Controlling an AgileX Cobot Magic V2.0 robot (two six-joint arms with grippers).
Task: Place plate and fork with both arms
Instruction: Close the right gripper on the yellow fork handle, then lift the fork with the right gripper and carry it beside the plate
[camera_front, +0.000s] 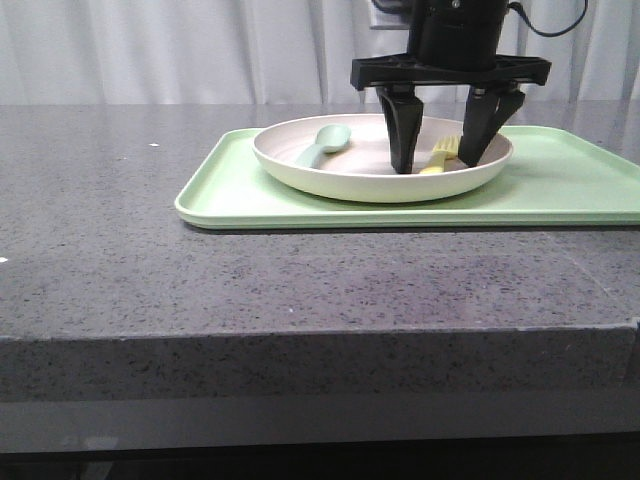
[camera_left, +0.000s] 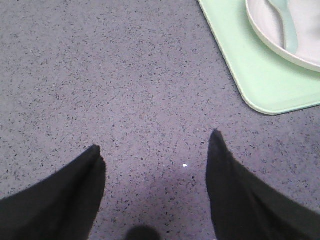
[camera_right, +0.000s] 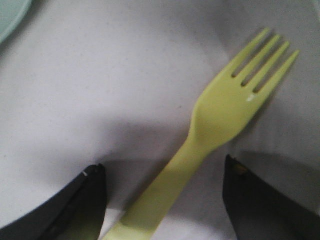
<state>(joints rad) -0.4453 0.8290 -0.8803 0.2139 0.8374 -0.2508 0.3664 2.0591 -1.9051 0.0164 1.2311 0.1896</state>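
The cream plate (camera_front: 340, 172) sits on the light green tray (camera_front: 560, 185). The pale yellow fork (camera_front: 440, 157) lies in the plate's right part. In the right wrist view the fork (camera_right: 220, 120) lies on the plate (camera_right: 100, 90), its handle between the fingertips. My right gripper (camera_front: 436, 160) is open, its tips down in the plate on either side of the fork; it also shows in the right wrist view (camera_right: 162, 170). My left gripper (camera_left: 155, 142) is open and empty over bare counter, left of the tray (camera_left: 250, 75) and the plate (camera_left: 310, 30).
A grey-green spoon (camera_front: 325, 143) lies in the plate's left part; it also shows in the left wrist view (camera_left: 286, 25). The speckled grey counter (camera_front: 200, 290) runs to a front edge. White curtains hang behind.
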